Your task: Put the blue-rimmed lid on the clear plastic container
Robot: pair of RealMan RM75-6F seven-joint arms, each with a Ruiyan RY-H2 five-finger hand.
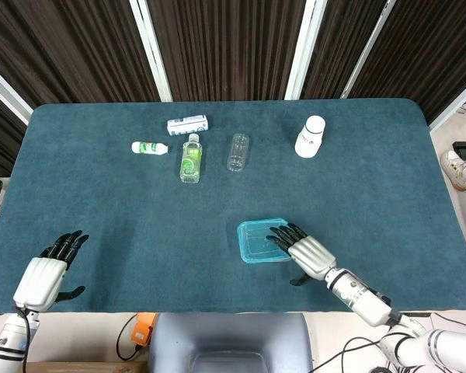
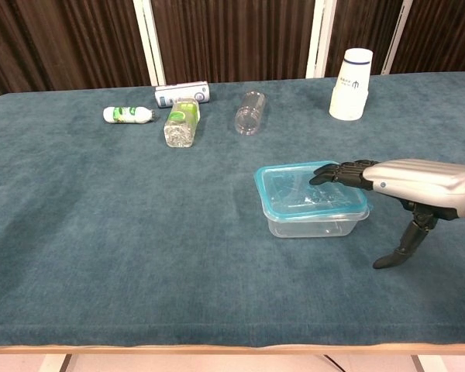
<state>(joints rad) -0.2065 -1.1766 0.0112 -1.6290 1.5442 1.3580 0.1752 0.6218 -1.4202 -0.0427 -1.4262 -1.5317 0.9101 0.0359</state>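
The blue-rimmed lid lies on top of the clear plastic container, near the table's front, right of centre. My right hand lies flat over the lid's right side, its fingertips resting on it and its thumb pointing down beside the container; it holds nothing. My left hand lies at the front left corner with fingers spread and empty; the chest view does not show it.
At the back lie a white can, a small white-and-green bottle, a green-labelled bottle and a clear bottle. A stack of white paper cups stands upside down at the back right. The table's front edge is close behind my hands.
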